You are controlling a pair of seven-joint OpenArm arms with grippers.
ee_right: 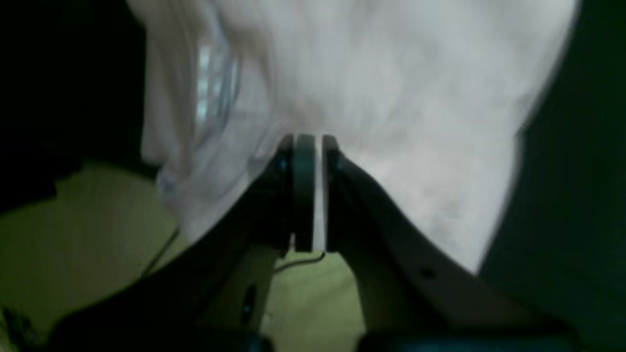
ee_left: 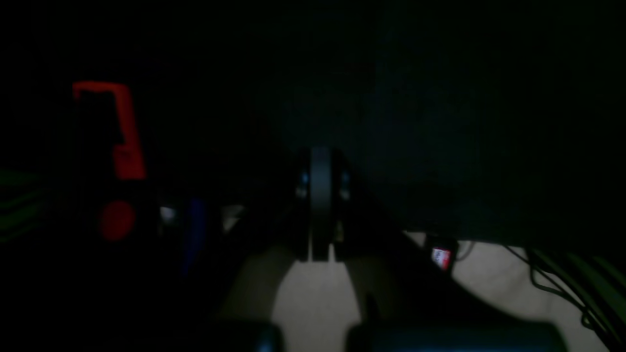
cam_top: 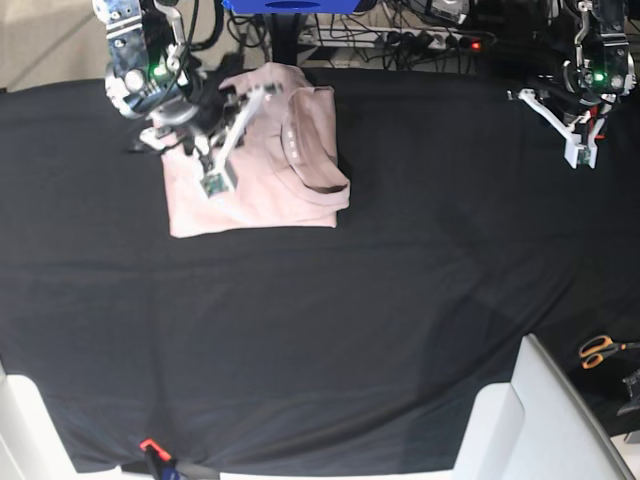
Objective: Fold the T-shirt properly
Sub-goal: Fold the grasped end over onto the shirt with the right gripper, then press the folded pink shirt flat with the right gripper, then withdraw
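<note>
Two arms hang over the black cloth-covered table (cam_top: 400, 300). Toward its far left corner lies the pale pink cotton T-shirt (cam_top: 260, 185), folded into a rough rectangle, ribbed collar on top. Above it, the right gripper (cam_top: 214, 183) has its jaws nearly together with nothing visibly between them. By the far right edge, the left gripper (cam_top: 580, 157) is fully closed and empty.
</note>
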